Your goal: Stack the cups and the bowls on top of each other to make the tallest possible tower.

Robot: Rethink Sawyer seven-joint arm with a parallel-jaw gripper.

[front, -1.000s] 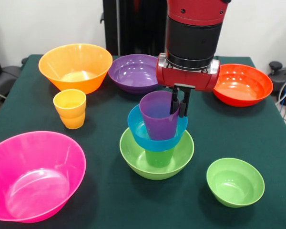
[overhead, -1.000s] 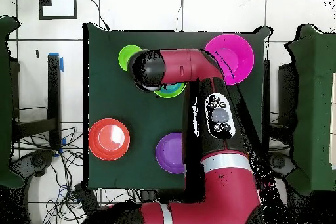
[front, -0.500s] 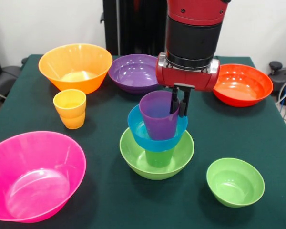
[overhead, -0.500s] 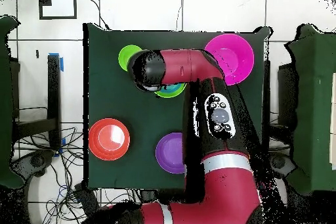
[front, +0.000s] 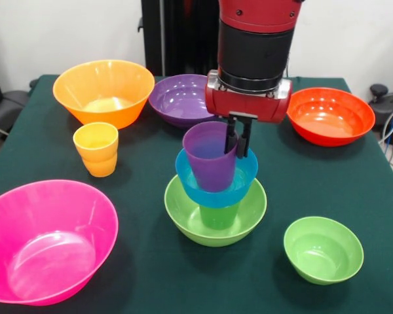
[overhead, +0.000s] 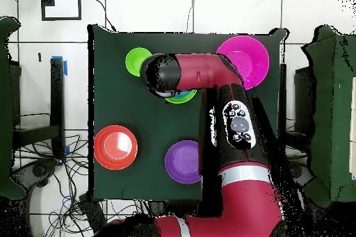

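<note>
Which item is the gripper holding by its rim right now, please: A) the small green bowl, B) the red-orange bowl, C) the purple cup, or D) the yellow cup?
C: in the front view the gripper is closed on the rim of the purple cup, which sits in the blue bowl.

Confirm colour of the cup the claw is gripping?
Purple cup, held at its rim by the claw. Front view shows it best.
</note>
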